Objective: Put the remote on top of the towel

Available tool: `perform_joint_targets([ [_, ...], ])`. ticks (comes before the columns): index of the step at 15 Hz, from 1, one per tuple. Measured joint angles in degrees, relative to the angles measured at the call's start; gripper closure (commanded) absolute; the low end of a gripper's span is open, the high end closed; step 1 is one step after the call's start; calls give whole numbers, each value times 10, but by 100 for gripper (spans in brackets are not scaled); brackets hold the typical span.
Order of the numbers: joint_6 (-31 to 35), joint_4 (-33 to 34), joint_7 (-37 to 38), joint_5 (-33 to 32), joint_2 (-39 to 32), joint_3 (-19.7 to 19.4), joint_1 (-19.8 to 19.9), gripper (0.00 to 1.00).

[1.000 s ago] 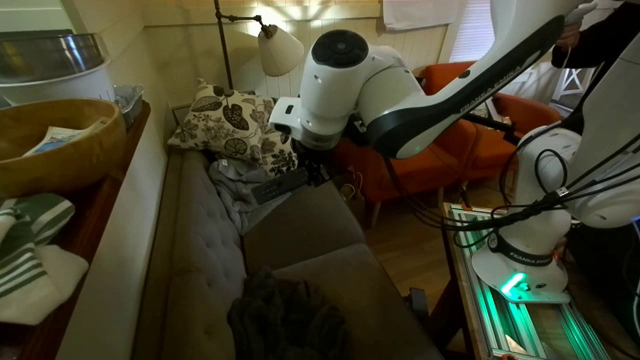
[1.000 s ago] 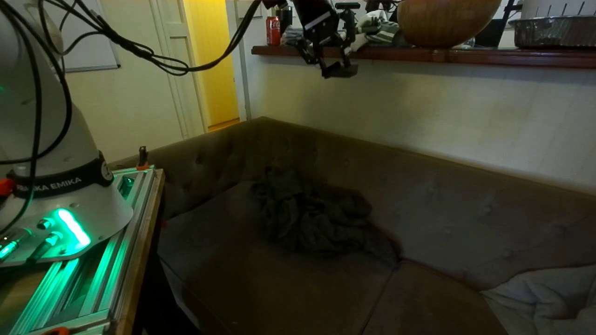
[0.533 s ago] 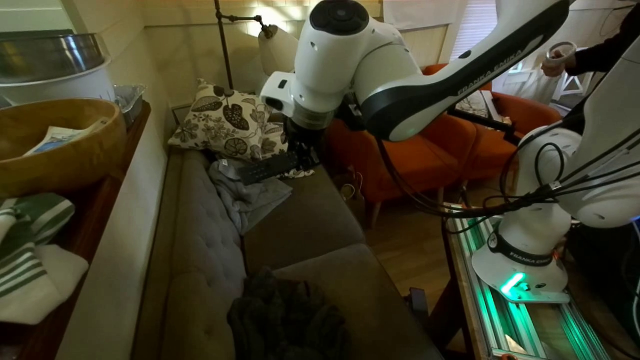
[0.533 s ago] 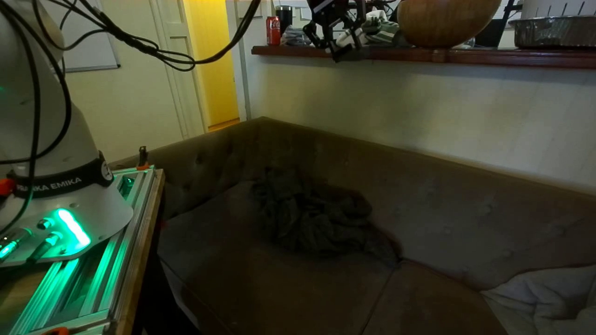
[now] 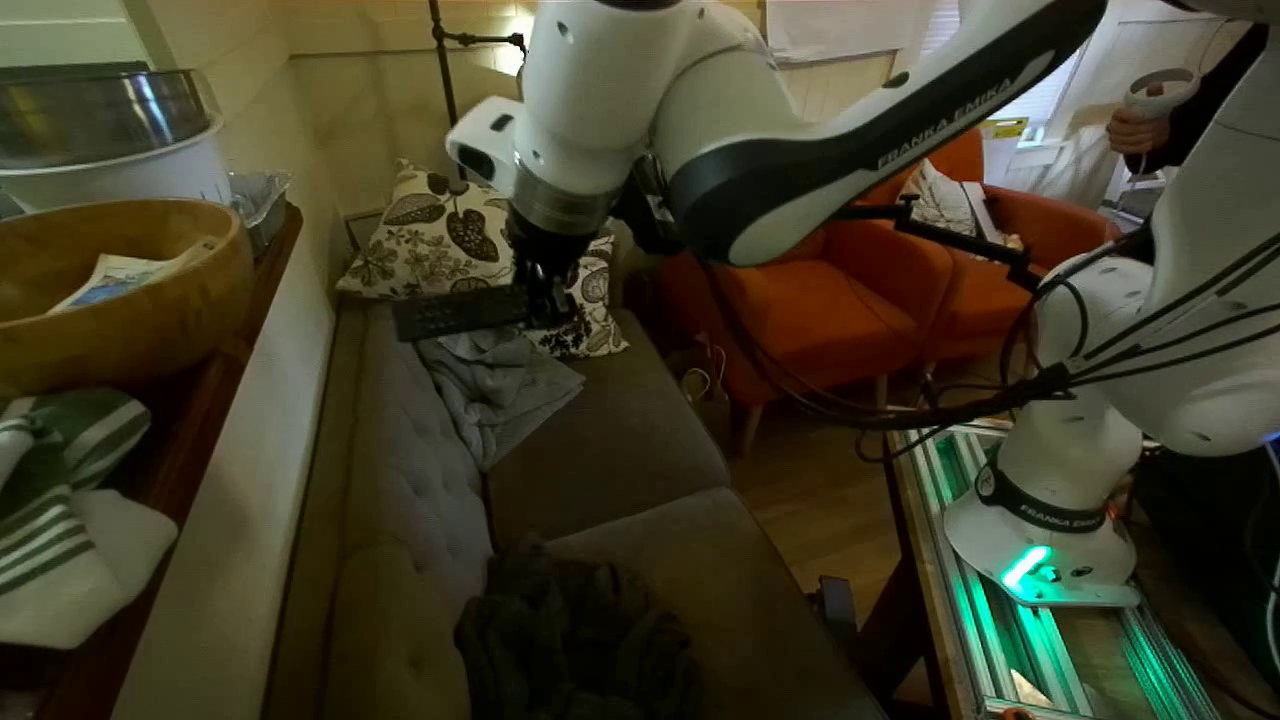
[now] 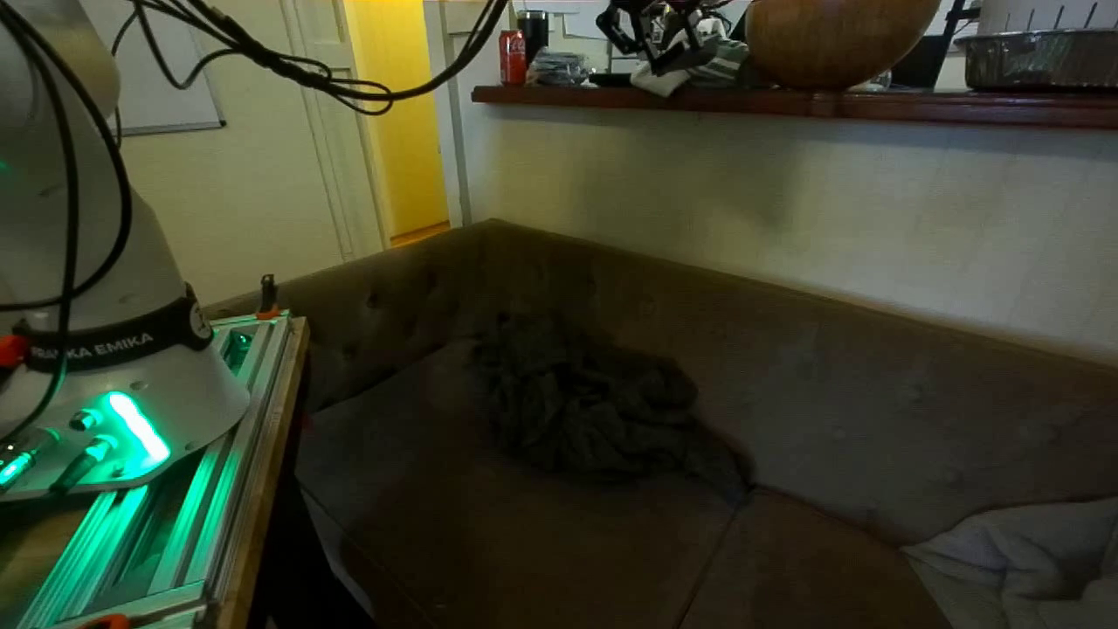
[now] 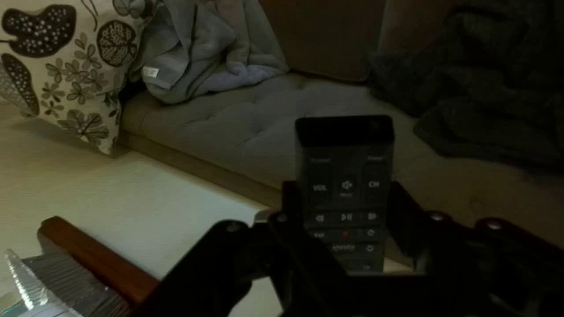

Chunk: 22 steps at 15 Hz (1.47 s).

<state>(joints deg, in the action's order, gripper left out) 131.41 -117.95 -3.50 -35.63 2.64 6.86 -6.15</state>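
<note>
"Black remote [image 7: 346,171]: where do we have it?"

"In our pincer [image 5: 545,300], clamped on both its long sides, with one end jutting out beyond the grip. We hold it in the air."

"And the green-striped towel [image 5: 75,500]?"

"In an exterior view we see it below and to the left of the pincer, apart from it, on a wooden ledge [image 5: 190,430] beside the wooden bowl [image 5: 130,310]."

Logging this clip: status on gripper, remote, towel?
Gripper shut on remote, held in air. Not yet on towel. Bowl beside towel, might crowd placement.
</note>
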Motion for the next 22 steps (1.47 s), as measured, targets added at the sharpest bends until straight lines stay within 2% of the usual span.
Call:
perform_joint_targets([
  [5, -41, 140, 19, -17, -57, 19, -18, 74],
  [9, -66, 246, -6, -18, -116, 29, -47, 74],
  [10, -72, 272, -13, -18, -132, 31, -54, 49],
  [14, -90, 341, -21, -17, -177, 32, -69, 49],
  [15, -90, 345, -22, -17, -180, 32, -69, 74],
  [19, -89, 356, -18, -17, -192, 28, -73, 74],
  [22, -89, 425, -16, -17, -242, 28, -91, 74],
])
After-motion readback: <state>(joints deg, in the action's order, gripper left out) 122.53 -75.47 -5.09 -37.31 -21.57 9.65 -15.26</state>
